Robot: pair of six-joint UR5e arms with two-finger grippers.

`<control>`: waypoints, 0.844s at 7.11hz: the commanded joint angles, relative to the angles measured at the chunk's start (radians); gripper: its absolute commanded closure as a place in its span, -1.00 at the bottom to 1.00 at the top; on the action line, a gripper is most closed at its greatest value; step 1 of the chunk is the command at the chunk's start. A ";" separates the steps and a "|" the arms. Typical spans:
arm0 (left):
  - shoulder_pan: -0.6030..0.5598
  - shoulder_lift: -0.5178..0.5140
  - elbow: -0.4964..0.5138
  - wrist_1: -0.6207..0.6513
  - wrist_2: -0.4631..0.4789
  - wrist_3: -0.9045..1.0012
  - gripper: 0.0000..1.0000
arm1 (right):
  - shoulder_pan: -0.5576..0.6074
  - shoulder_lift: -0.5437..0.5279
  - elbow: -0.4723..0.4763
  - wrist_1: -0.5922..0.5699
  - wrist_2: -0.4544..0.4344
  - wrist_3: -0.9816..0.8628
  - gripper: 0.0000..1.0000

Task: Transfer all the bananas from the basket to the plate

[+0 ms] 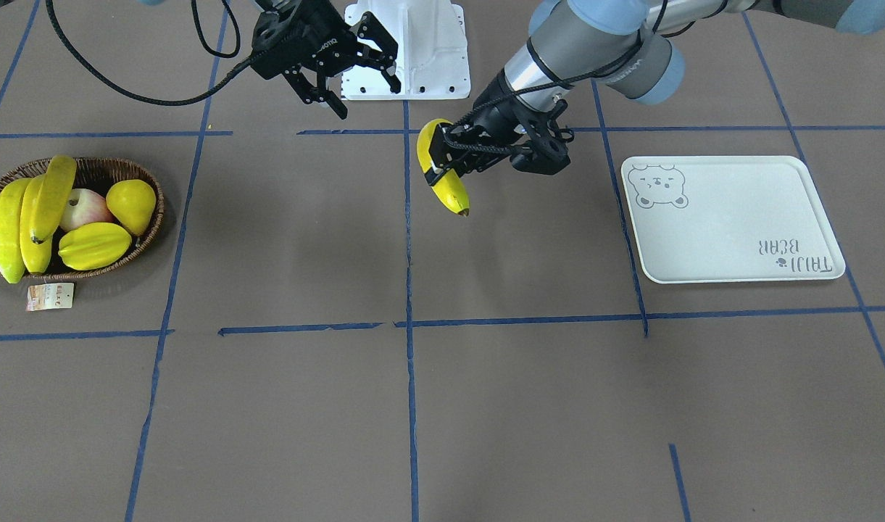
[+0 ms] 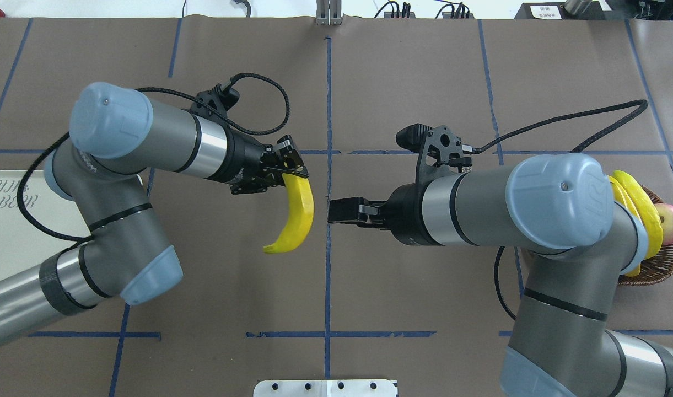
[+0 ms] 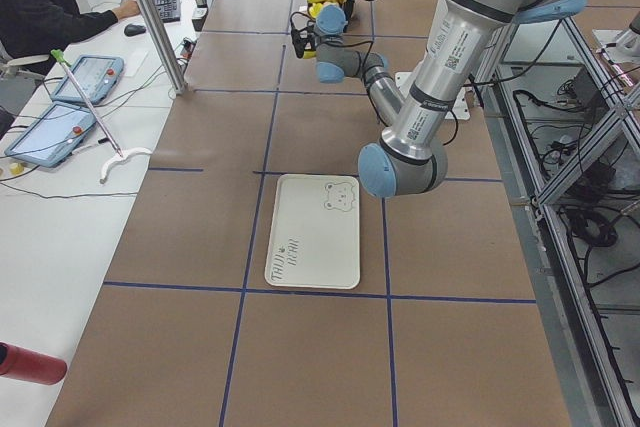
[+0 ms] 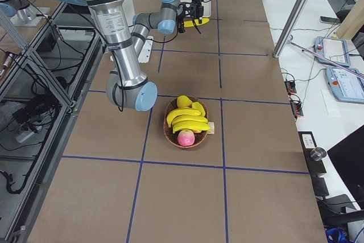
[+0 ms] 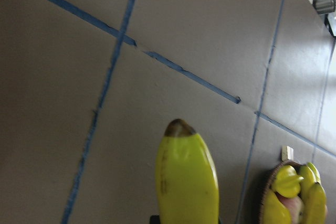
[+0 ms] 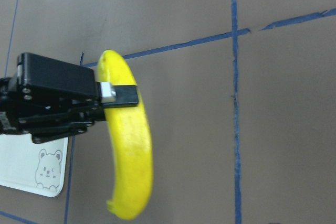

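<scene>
The left claw (image 1: 442,154) is clenched across a banana (image 1: 453,192) near one end, and the longer part curves out from its fingers, toward the robot's base. Facing it just across the blue tape line, the right claw (image 1: 367,98) is released, its fingers spread and holding nothing. The plate (image 1: 732,217) lies on the table near the left claw, on the side away from the right claw, and is bare. Well beyond the right claw sits the basket (image 1: 123,170), holding three more bananas (image 1: 7,228) beside a starfruit (image 1: 94,245), a pear-shaped fruit (image 1: 132,204) and two apples (image 1: 83,206).
</scene>
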 commanded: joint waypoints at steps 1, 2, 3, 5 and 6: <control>-0.136 0.147 -0.059 0.176 -0.074 0.206 1.00 | 0.052 -0.011 0.069 -0.191 0.008 -0.018 -1.00; -0.179 0.266 -0.073 0.186 -0.076 0.302 1.00 | 0.077 -0.026 0.075 -0.234 0.012 -0.069 -1.00; -0.232 0.380 -0.073 0.184 -0.076 0.416 1.00 | 0.083 -0.063 0.091 -0.263 0.016 -0.117 -1.00; -0.367 0.506 0.004 0.183 -0.061 0.623 1.00 | 0.094 -0.117 0.117 -0.267 0.016 -0.147 -1.00; -0.421 0.536 0.059 0.178 -0.062 0.711 0.97 | 0.094 -0.120 0.123 -0.268 0.014 -0.145 -1.00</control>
